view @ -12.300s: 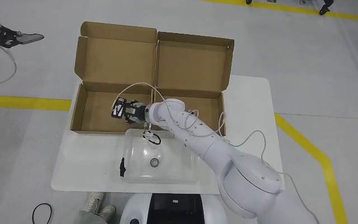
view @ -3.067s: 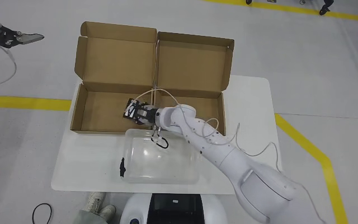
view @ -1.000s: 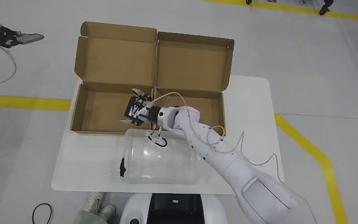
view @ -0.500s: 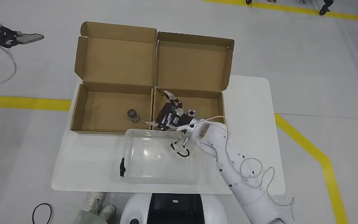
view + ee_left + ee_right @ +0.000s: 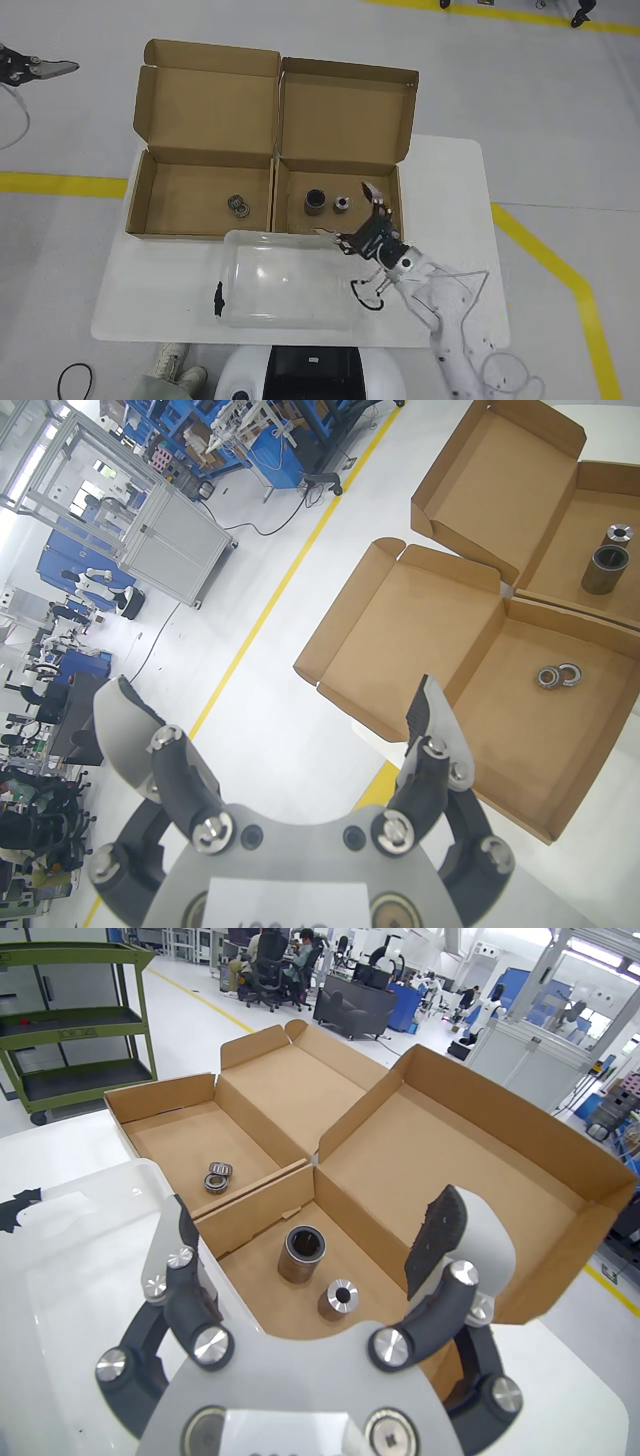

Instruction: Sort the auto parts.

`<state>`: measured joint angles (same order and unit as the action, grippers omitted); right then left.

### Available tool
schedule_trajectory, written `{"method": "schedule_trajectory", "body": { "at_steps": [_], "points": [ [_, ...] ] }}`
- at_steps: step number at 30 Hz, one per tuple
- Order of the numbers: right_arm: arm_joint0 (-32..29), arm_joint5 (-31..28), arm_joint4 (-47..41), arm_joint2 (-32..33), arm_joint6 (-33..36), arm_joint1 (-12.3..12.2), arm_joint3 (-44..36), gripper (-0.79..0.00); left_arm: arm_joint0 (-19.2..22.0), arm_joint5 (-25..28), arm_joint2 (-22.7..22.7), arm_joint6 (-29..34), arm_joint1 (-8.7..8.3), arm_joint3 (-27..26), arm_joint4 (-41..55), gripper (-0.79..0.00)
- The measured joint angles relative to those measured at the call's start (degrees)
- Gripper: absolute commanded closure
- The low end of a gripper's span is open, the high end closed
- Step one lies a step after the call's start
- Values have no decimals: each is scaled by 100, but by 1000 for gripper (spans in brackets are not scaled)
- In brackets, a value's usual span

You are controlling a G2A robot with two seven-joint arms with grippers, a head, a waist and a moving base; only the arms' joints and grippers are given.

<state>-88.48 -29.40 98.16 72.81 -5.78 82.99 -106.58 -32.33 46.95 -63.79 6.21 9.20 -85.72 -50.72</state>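
Cardboard on both sides, and every part I can spot sits in it: the left box (image 5: 165,200) holds the two bearings (image 5: 237,204), lying touching one another on its floor, while the right box (image 5: 295,218) holds the dark sleeve (image 5: 315,201) standing upright with the silver collar (image 5: 342,204) just beside it, the two apart. My right gripper (image 5: 311,1198) hangs over the near edge of the right box, jaws spread wide and carrying nothing, the sleeve and collar showing between its fingers lower down. The left gripper (image 5: 272,700) is off past the left side of the table (image 5: 450,200), well apart from the boxes, jaws wide as well and nothing in them. The clear bin (image 5: 245,300) sits nearest me, touching the front walls of both boxes, with a black scrap (image 5: 217,297) at its left rim. I read this as the sort near its end, rings in one box, cylinders in the other. Next I would scan the bin for any leftover part; if one turns up, it calls for a straight descent between the bin walls and a carry high enough to clear the cardboard wall.
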Motion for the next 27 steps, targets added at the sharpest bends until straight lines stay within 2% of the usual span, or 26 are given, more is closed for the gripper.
{"method": "schedule_trajectory", "body": {
  "at_steps": [8,14,20,27],
  "points": [
    [-907,109,213,456,9,-153,-899,-785,0,0,0,0,0,0,0,-785],
    [-1693,425,242,855,-356,-244,-1470,-785,0,0,0,0,0,0,0,-785],
    [-2315,546,222,1178,-364,-316,-1917,-785,0,0,0,0,0,0,0,-785],
    [-2994,851,172,1494,-963,-379,-2088,-785,0,0,0,0,0,0,0,-785]
  ]
}}
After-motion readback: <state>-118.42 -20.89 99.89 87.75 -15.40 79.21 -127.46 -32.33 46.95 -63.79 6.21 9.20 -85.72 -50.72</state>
